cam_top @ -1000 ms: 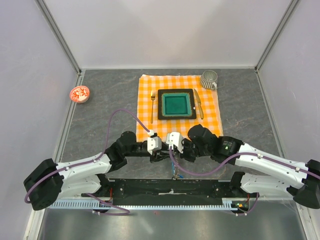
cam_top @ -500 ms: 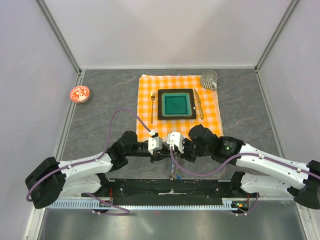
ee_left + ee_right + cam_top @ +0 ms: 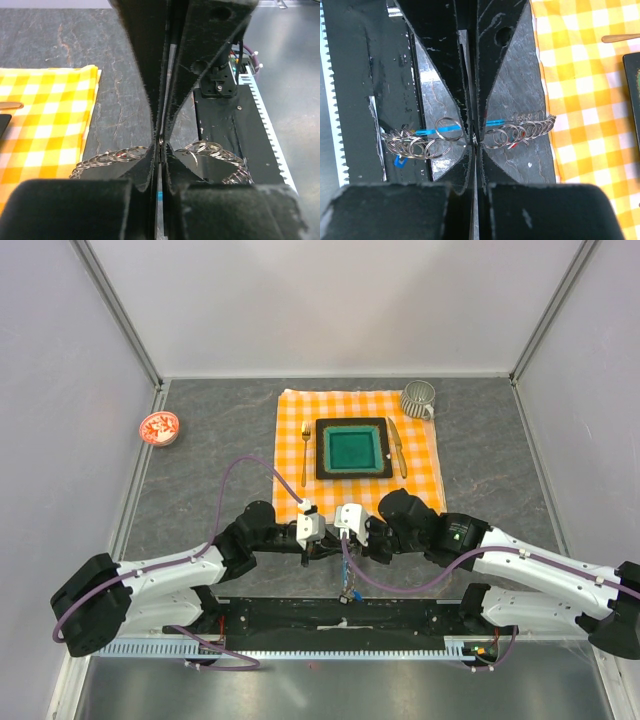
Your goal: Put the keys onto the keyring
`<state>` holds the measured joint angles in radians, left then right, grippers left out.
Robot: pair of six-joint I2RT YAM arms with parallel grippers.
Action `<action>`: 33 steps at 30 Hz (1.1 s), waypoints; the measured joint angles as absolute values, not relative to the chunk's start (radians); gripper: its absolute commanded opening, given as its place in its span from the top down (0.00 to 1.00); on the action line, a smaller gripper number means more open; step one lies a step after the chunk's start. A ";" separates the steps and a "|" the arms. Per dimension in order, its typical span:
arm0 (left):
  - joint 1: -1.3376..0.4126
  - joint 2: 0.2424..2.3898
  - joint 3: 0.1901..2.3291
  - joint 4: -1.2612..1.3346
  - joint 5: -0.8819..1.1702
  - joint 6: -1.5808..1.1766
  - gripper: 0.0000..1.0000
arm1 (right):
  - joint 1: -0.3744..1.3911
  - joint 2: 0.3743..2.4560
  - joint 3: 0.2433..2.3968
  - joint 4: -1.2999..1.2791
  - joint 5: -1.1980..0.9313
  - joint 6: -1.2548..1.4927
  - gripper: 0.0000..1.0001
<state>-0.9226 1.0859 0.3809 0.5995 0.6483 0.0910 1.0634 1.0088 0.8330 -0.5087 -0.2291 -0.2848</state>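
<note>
Grey stone-patterned table [image 3: 200,460], walled on three sides by pale panels. Item one: orange-and-white checked cloth [image 3: 295,410] at the far middle, carrying a dark square plate [image 3: 322,450] with a teal centre, a fork [image 3: 305,452] to its left, a knife [image 3: 397,448] to its right and a ribbed mug [image 3: 418,397] at the cloth's far right corner. Item two: a red-and-white dish [image 3: 159,427], alone by the left wall. Item three: the keyring [image 3: 447,129], a string of small silvery loops with a cyan-blue bar along it, held up between my two arms just off the cloth's near edge, above the table and the black base rail. Item four: the keys [image 3: 398,161]; I make out only a blue tag at one end of the loops and a red sliver near the other. Left gripper [image 3: 161,142]: jaws almost together, pinching the wire at their tips. Right gripper [image 3: 475,137]: jaws fully together on the same wire, loops spilling to either side.
</note>
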 measured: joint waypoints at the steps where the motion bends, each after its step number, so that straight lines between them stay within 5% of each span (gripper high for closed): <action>1: -0.923 1.086 0.381 0.599 0.654 0.088 0.98 | 1.063 1.009 0.833 -0.509 -0.228 -0.285 1.00; 6: -0.923 1.086 0.381 0.598 0.664 0.086 0.98 | 1.063 1.009 0.833 -0.508 -0.229 -0.284 0.99; 9: -0.923 1.085 0.381 0.598 0.664 0.086 0.98 | 1.063 1.008 0.831 -0.504 -0.228 -0.280 0.70; 12: -0.923 1.073 0.365 0.617 0.647 0.084 0.98 | 1.063 0.989 0.811 -0.470 -0.220 -0.266 0.61; 33: -0.923 1.021 0.155 0.989 0.570 0.044 0.98 | 1.065 0.733 0.481 -0.118 -0.168 -0.038 0.57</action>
<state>-0.9226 1.0206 0.1555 0.9886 0.5697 0.0444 1.0649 0.7334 0.4808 -0.1184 -0.1677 -0.0376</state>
